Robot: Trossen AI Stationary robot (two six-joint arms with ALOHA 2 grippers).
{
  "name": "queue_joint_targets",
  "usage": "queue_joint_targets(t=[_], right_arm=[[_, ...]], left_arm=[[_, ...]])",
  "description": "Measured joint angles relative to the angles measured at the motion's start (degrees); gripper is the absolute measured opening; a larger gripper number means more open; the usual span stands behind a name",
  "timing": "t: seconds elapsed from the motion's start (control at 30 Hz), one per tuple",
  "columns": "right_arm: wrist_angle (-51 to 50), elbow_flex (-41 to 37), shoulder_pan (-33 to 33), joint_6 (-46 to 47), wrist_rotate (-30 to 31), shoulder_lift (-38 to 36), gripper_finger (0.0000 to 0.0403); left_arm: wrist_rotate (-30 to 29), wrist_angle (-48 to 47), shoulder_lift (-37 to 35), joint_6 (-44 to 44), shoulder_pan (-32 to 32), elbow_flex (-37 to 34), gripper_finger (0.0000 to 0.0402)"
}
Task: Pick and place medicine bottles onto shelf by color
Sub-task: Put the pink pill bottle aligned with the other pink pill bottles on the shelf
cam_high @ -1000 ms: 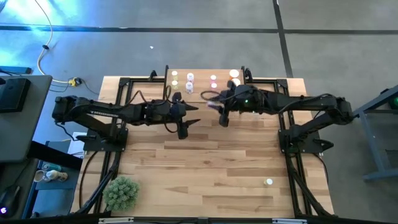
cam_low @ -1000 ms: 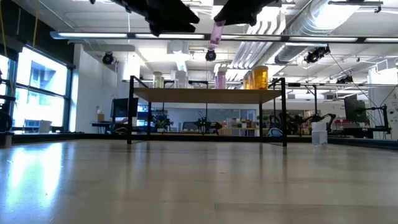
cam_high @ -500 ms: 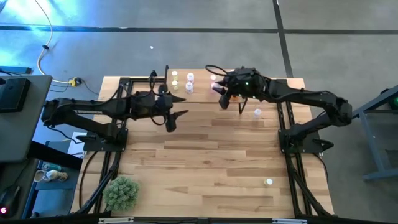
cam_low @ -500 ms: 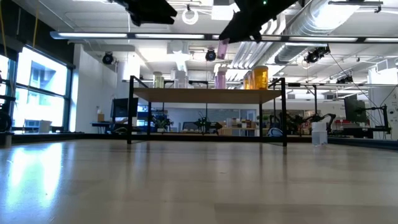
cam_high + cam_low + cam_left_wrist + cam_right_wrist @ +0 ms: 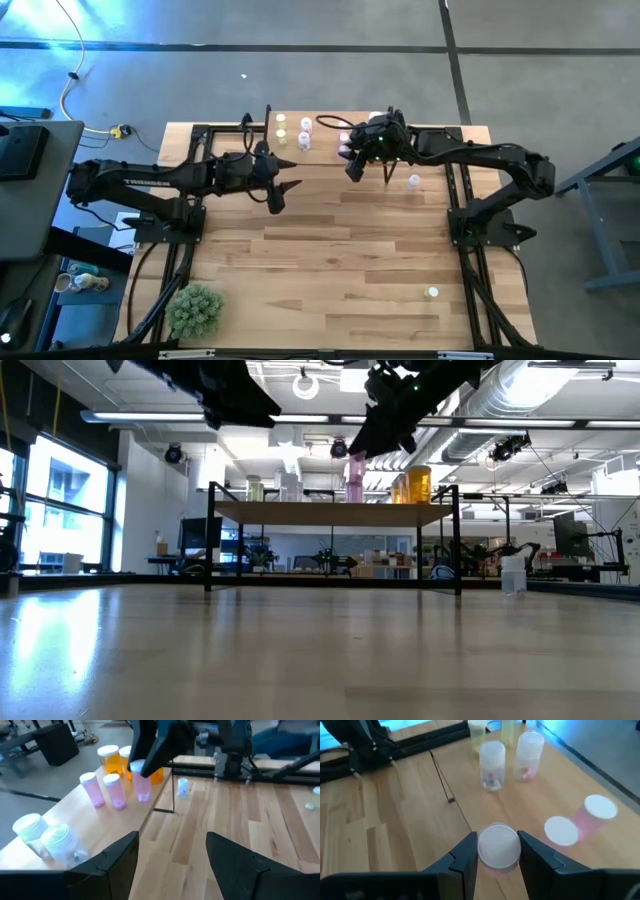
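The shelf (image 5: pixel 325 118) stands at the table's far edge with yellow-green (image 5: pixel 477 732), pale (image 5: pixel 492 762), pink (image 5: pixel 115 790) and orange (image 5: pixel 110 757) medicine bottles upright on its top. My right gripper (image 5: pixel 350 165) is shut on one pink bottle (image 5: pixel 141 785) over the shelf's near edge, close to the two pink ones. My left gripper (image 5: pixel 278 195) hovers open and empty over the table, a little to the left of the shelf's front. My right gripper pinches the pink bottle at its white-capped top (image 5: pixel 499 845) between its two fingers, slanting down from the table's right and near side. The bottle hangs roughly upright below the fingers (image 5: pixel 150 755), cap up. Whether its base touches the shelf top, I cannot tell.
A pale bottle (image 5: pixel 413 181) stands on the table just right of the shelf, another (image 5: pixel 432 293) near the front right. A spiky green plant (image 5: pixel 195 308) sits at the near left corner. Black arm frames run along both sides.
My right gripper has swung toward the table's far edge and sunk toward the shelf, rolling a little, with the pink bottle still between its fingers. My left gripper has drawn back toward the table's left edge, still open.
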Motion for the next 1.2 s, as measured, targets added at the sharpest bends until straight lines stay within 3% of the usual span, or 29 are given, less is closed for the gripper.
queue_joint_targets(t=[0.83, 1.2], right_arm=[[-0.5, 0.0, -1.0, -0.1, 4.0, 3.8, 0.0110], [-0.6, 0.0, -2.3, -0.1, 1.9, 3.8, 0.0110]], left_arm=[[0.2, 4.5, -0.1, -0.6, 0.0, -2.2, 0.0223], [0.4, 4.7, -0.1, -0.6, 0.0, -2.2, 0.0223]])
